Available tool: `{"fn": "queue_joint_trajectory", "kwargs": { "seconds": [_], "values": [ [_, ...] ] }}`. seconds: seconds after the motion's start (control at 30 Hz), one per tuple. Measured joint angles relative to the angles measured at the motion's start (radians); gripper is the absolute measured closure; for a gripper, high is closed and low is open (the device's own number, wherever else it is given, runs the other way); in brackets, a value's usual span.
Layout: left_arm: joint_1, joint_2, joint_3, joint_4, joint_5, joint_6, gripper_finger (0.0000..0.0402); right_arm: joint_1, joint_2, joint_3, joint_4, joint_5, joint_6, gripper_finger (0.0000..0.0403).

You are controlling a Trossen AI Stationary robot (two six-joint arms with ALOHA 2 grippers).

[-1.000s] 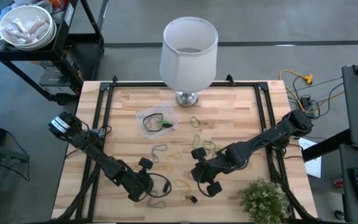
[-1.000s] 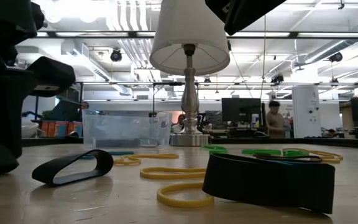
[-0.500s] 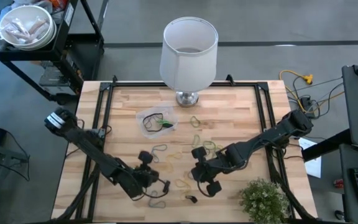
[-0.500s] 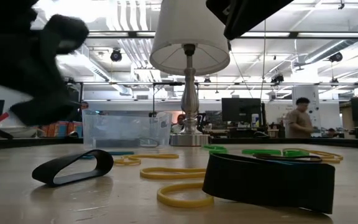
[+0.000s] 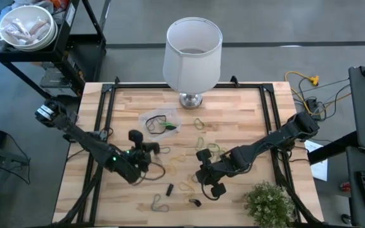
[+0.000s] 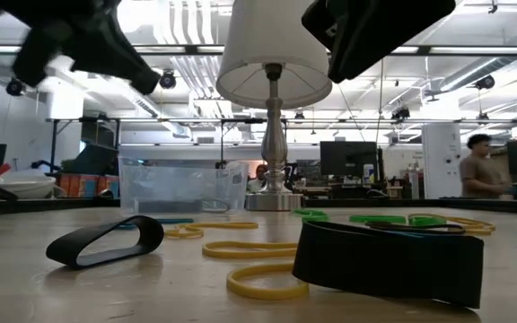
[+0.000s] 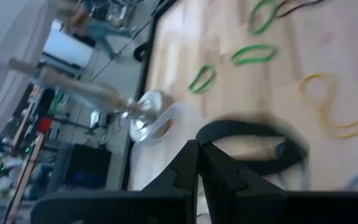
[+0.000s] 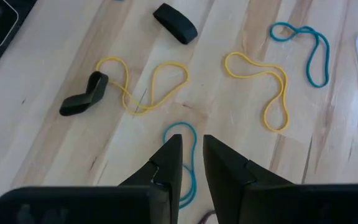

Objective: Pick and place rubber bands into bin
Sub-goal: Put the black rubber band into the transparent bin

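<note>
Our left gripper (image 5: 143, 147) has its fingers pressed together now; a second ago they were a little apart, low over the near part of the table (image 5: 246, 107). It seems to us that they are clamped on a black band (image 7: 253, 149): in the left wrist view the loop begins directly at the fingertips and hangs beyond them. Since then the gripper has lifted and travelled away from the near edge, so the bin (image 5: 160, 121) now lies just ahead of it, a little further from us. We judge that the pick is done and the carrying is nearly finished; the release over the bin is not yet made. The right gripper (image 8: 191, 143) waits with a narrow gap and nothing in it, over other loose rubber bands (image 6: 389, 260).
</note>
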Motion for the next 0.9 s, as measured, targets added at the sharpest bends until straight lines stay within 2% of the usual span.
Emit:
{"fn": "queue_joint_trajectory", "kwargs": {
  "seconds": [0.17,0.4,0.63,0.9],
  "values": [
    [0.131,-0.067,-0.037,-0.01,-0.001,0.028,0.04,0.0,0.0,0.0,0.003,0.0,0.0,0.0344],
    [0.326,-0.086,-0.098,-0.006,0.01,0.071,0.04,0.0,0.0,0.0,0.003,0.0,0.003,0.0344],
    [0.457,-0.052,-0.124,0.023,0.115,0.106,0.04,0.0,0.0,-0.001,0.009,0.0,0.001,0.0344],
    [0.57,-0.03,-0.143,0.183,0.245,0.254,0.04,0.0,0.0,-0.001,0.02,-0.001,0.001,0.0344]
  ]
}}
